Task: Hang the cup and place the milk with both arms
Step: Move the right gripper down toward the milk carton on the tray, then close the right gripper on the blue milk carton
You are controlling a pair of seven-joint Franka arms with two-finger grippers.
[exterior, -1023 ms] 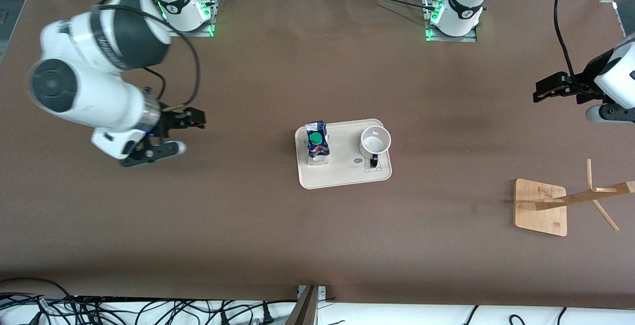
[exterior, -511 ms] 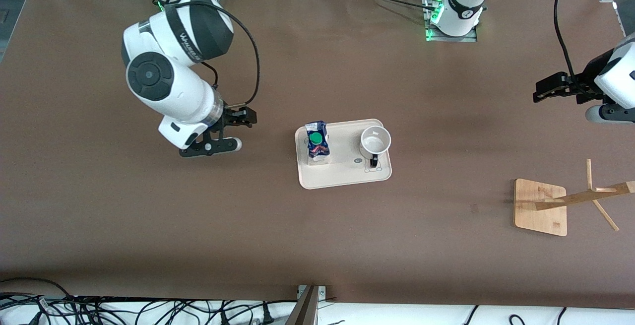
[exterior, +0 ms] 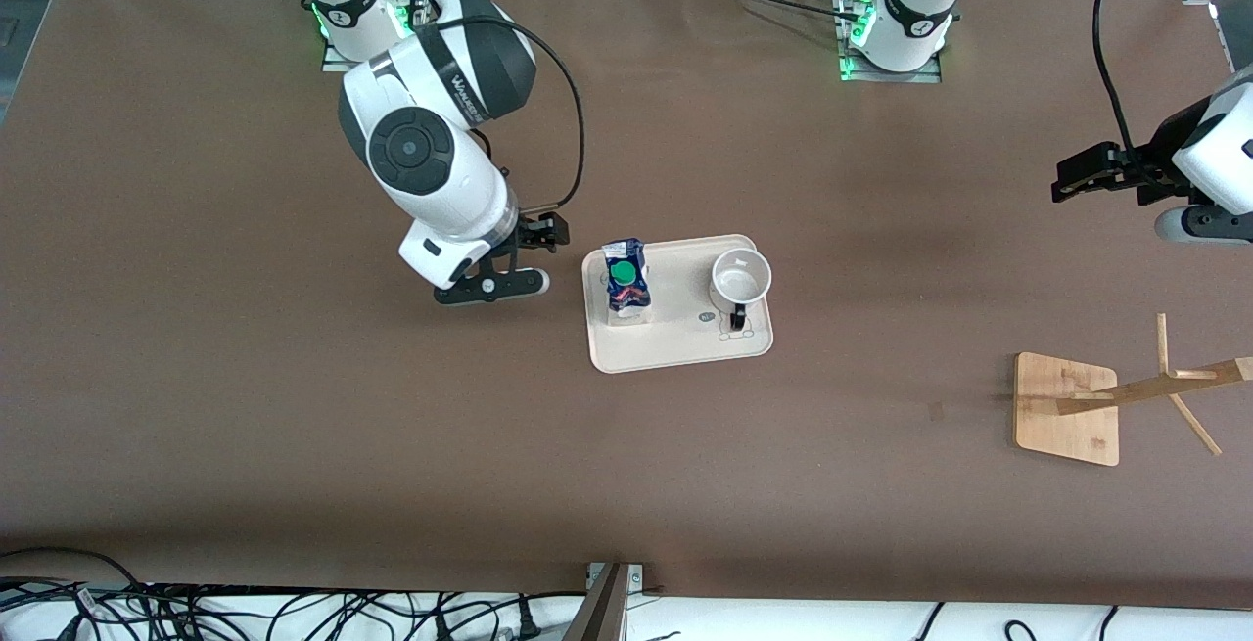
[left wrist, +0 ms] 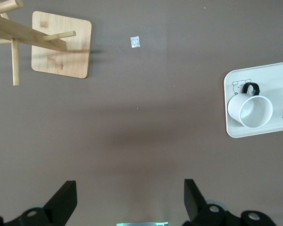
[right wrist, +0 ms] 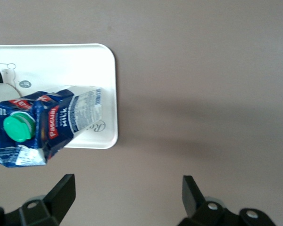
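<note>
milk and cup both on the tray, right arm coming in for the carton

the milk (exterior: pixel 626 287) stands upright on the cream tray (exterior: pixel 675 352) at the end toward the right arm, and the cup (exterior: pixel 741 279) sits upright on the same tray toward the left arm's end, handle turned to the front camera; neither is touched. the right gripper (exterior: pixel 516 259) hangs over bare table just beside the tray, jaws wide and empty, so this looks like the approach for the milk grasp. next it likely needs to line up over the carton and drop around its body. the left gripper (exterior: pixel 1096 174) waits, spread and empty, over the table's end, and the wooden rack (exterior: pixel 1067 409) stands well apart from the tray.
</note>
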